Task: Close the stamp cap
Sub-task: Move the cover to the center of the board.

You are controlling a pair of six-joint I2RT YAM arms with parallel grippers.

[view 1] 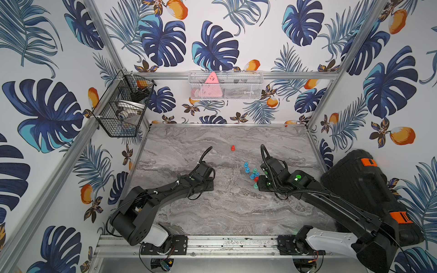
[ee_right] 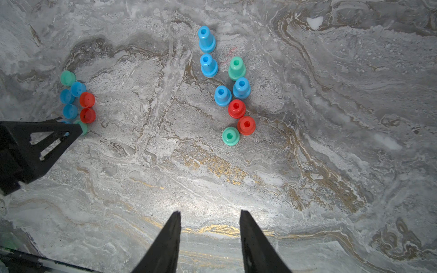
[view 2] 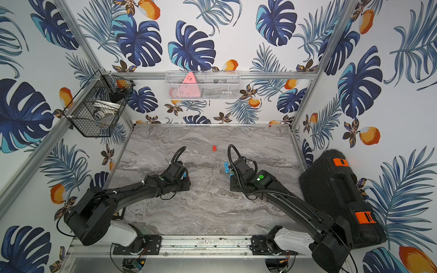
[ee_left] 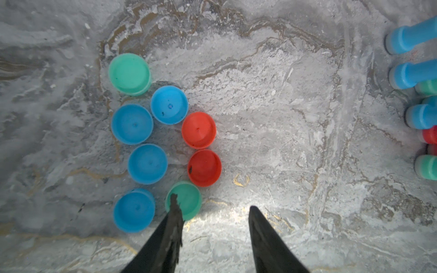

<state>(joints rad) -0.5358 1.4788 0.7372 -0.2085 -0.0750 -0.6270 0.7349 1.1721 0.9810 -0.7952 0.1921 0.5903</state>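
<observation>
Several loose caps, blue, red and green, lie open side up in a cluster (ee_left: pixel 163 141) (ee_right: pixel 75 101). My left gripper (ee_left: pixel 214 201) hangs over them, open and empty. One of its fingers (ee_left: pixel 173 222) overlaps the nearest green cap (ee_left: pixel 189 201). Several stamps (ee_right: pixel 233 89) (view 1: pixel 251 173) stand upright in a group to the right, blue, green and red, handles up; they also show at the edge of the left wrist view (ee_left: pixel 411 75). My right gripper (ee_right: pixel 210 211) is open and empty over bare table, short of the stamps. In both top views the wrists hide the jaws.
A lone red stamp (view 1: pixel 233 148) (view 2: pixel 214 148) stands farther back on the marble table (view 1: pixel 236 208). A black case (view 1: pixel 361 189) lies along the right edge. A black wire basket (view 1: pixel 123 106) and a white mesh basket (view 1: pixel 225 86) hang on the walls.
</observation>
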